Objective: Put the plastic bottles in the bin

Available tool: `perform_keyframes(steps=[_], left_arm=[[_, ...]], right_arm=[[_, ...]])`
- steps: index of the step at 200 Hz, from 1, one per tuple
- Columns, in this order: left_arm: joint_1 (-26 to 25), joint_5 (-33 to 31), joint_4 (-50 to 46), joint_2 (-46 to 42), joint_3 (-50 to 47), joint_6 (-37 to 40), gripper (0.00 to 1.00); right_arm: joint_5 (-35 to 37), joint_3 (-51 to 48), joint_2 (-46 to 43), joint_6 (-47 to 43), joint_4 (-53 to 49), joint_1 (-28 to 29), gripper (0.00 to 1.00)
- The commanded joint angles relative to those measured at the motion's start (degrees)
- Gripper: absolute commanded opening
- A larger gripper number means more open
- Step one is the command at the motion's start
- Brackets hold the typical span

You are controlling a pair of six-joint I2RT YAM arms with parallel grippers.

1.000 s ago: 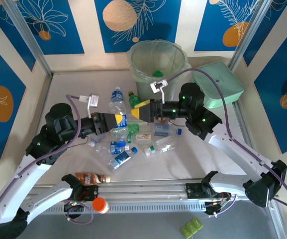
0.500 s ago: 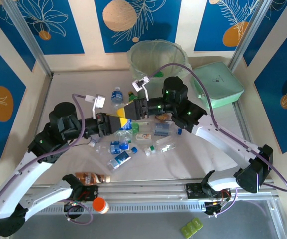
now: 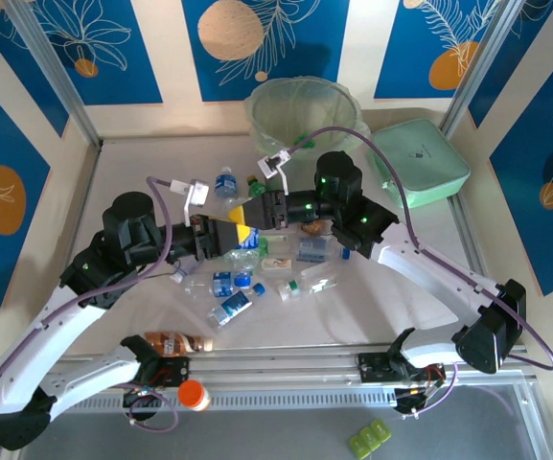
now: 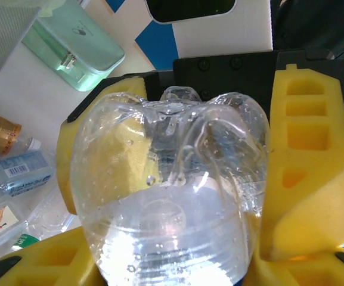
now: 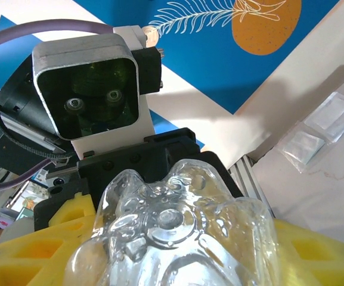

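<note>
Holding: left gripper (image 3: 224, 235) and right gripper (image 3: 249, 211) both close on one clear bottle (image 4: 172, 190), tip to tip.
Bottle axis: across the line between the wrists.
Bin (image 3: 266, 129): just behind, nearer the right arm.

Clear bottle (image 4: 172, 196) gripped between yellow jaws, small plastic bottles (image 3: 226, 284) lying scattered, translucent bin (image 3: 305, 110) upright beyond.

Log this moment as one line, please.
left gripper: shut on clear bottle | right gripper: around its base, grip unclear | bin: beyond, upright
</note>
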Motion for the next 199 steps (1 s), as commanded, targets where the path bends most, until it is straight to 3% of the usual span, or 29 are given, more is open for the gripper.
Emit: perform_keyframes(steps=[1, 15, 44, 81, 103, 123, 171, 199], left_arm=[[-0.50, -0.12, -0.29, -1.12, 2.02, 0.72, 0.60], [-0.47, -1.03, -1.00, -1.50, 2.51, 0.85, 0.72], [-0.42, -3.83, -3.37, -2.66, 4.68, 2.13, 0.85], [-0.42, -14.72, -11.31, -4.07, 8.89, 6.26, 0.86], [-0.41, -23.94, -16.98, -5.04, 10.31, 8.16, 0.86], [-0.42, -28.26, -20.16, -5.24, 11.03, 8.80, 0.85], [-0.42, -30.77, -24.18, -4.70, 11.22, 10.03, 0.84], [-0.42, -28.92, -21.99, -6.02, 8.81, 8.91, 0.84]], right_arm=[[-0.98, 0.17, -2.76, 1.19, 0.22, -0.42, 0.51], [-0.26, 0.35, -3.34, 0.83, -0.60, -1.15, 0.50], [1.43, 1.50, -4.38, -0.74, -3.96, -4.41, 0.48], [6.59, 6.94, -3.81, -5.56, -12.79, -11.66, 0.46], [12.38, 16.78, -0.03, -10.11, -23.70, -16.12, 0.45], [16.93, 23.93, 3.77, -12.48, -27.51, -19.83, 0.44], [28.78, 43.04, 19.02, -20.48, -33.21, -26.10, 0.44], [34.75, 57.00, 31.01, -26.56, -40.19, -27.46, 0.44]])
